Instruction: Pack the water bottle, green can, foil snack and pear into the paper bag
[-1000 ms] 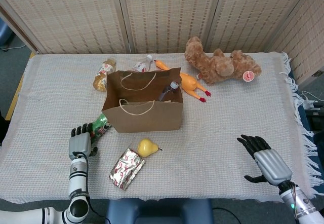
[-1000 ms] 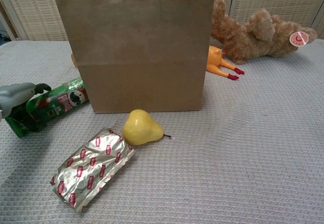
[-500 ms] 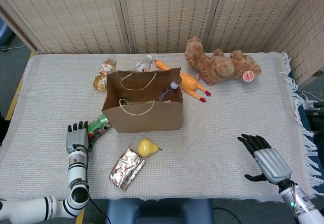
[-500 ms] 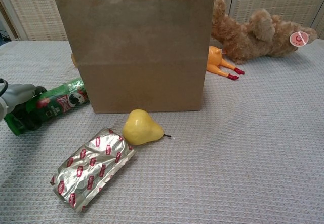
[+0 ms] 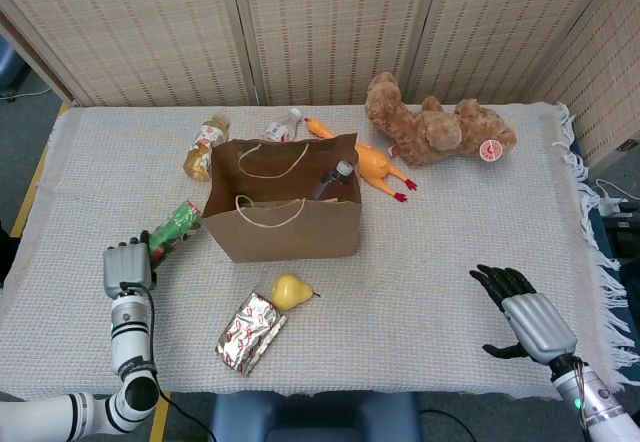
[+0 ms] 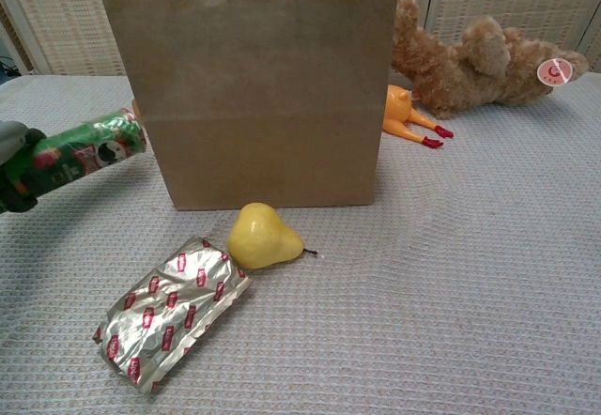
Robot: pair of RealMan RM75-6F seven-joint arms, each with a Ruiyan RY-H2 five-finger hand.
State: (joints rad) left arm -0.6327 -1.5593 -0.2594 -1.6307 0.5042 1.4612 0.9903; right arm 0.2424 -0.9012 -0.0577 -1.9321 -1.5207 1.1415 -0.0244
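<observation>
Screened test booth: woven panels (image 5: 330, 22), cloth-covered table (image 5: 450, 252).

Counted around one paper bag (image 5: 283, 224): one green can (image 5: 172, 230) left of it, one pear (image 5: 290, 290) and one foil snack (image 5: 251, 333) in front, one bottle (image 5: 333, 178) inside, two bottles (image 5: 205, 145) (image 5: 281, 127) behind, one rubber chicken (image 5: 366, 161) and one teddy bear (image 5: 435, 126) behind-right, two hands (image 5: 121, 267) (image 5: 524, 316).

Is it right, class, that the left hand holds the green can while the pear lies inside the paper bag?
Not quite: the left hand does hold the green can, but the pear lies on the cloth in front of the paper bag, as the chest view shows.
</observation>
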